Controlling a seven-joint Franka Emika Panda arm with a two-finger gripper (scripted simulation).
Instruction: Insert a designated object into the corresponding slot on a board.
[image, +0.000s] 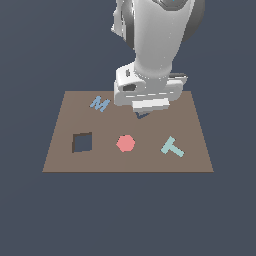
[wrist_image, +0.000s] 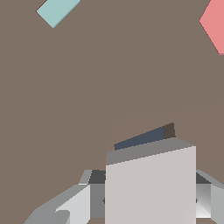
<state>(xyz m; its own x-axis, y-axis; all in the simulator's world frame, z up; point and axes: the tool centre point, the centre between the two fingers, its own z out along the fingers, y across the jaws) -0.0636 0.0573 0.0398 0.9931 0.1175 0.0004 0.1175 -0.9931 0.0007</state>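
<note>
From the exterior view, the arm hangs low over the far middle of the board (image: 60, 155), its gripper (image: 143, 111) covering nearly all of the slot (image: 143, 116); only a dark corner peeks out below it. The block itself is visible there.

In the wrist view, the grey block (wrist_image: 151, 188) sits gripped between the jaws, and the slot (wrist_image: 142, 139) shows as a dark sliver right beyond its far edge. So the block looks slightly offset from the hole, and how well their corners line up I can't make out.
</note>
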